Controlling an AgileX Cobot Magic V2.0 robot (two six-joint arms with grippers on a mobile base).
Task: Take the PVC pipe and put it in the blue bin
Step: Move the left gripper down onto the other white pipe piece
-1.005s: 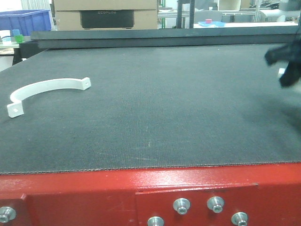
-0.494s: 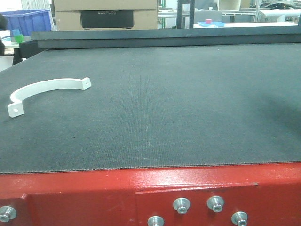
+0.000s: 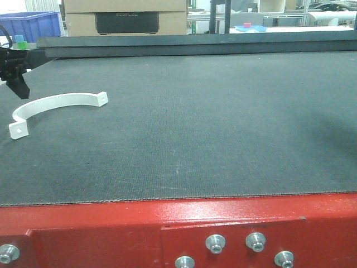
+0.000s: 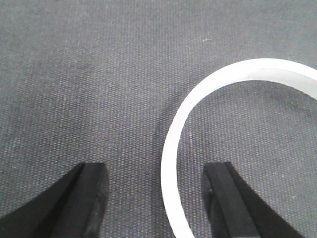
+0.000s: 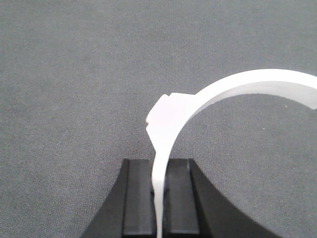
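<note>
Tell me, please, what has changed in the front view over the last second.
The right gripper, shut on a second pipe piece, left the front view past the right edge. The left gripper came in from the left and now hangs by the loose pipe piece's left end, jaws open. That piece has not shifted on the mat.

pvc pipe [image 3: 61,100] on the mat [image 3: 223,123] — far left, bin [image 3: 30,25] behind.

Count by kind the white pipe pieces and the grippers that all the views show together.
Pipe pieces: 2 (loose piece on the mat; held piece)
Grippers: 2 (left gripper, open around the loose piece; right gripper, shut on the held piece)
Total: 4
</note>
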